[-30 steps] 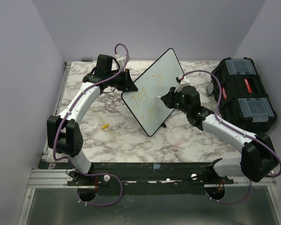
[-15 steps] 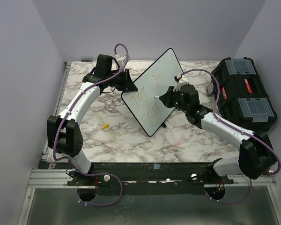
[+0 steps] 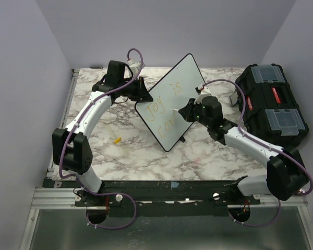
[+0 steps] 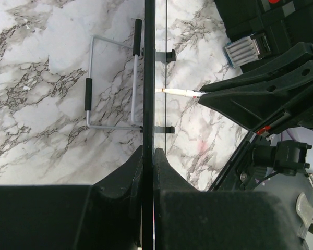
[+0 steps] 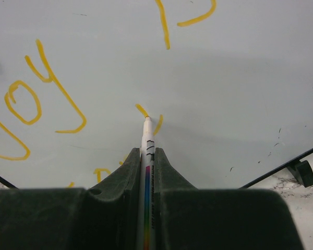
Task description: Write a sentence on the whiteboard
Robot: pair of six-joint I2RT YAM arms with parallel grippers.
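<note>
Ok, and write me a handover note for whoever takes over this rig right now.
Left gripper: shut on the whiteboard edge, holding it up on its edge.
Right gripper: shut on the marker, tip on the whiteboard.
Done: "Joy is" of the sentence is written; second line begun.
To do: finish the second line, then lift the marker off.
A small yellow piece lies on the table, left of the whiteboard.

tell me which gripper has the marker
The right gripper holds the marker, its tip against the whiteboard; the left gripper is clamped on the board's edge instead.
</note>
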